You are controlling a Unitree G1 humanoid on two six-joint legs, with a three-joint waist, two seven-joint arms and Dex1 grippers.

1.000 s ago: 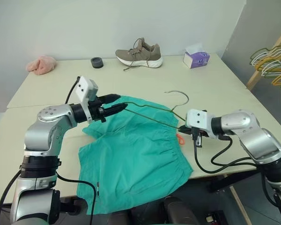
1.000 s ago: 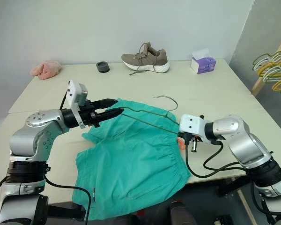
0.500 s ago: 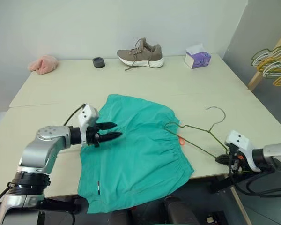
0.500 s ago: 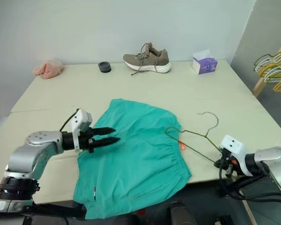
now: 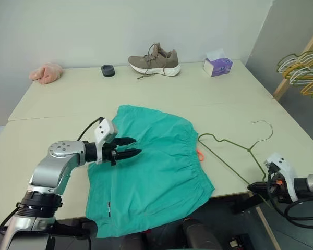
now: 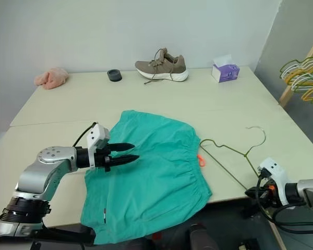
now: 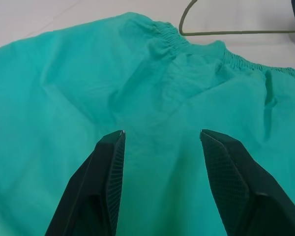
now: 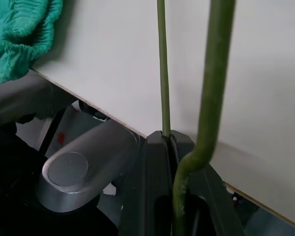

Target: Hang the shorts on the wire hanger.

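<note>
Shorts (image 5: 156,166) apparently just under left pincer (image 5: 131,147)

A plain test room: pale table (image 5: 208,94) against a bare wall, holding a shoe (image 5: 154,59) and tissue box (image 5: 217,64).

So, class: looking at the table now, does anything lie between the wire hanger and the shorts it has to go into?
Nothing visible does. The wire hanger, clamped in the shut right gripper, lies on bare table beside the shorts, its near corner close to the waistband. The open left gripper hovers over the shorts' other side.
</note>
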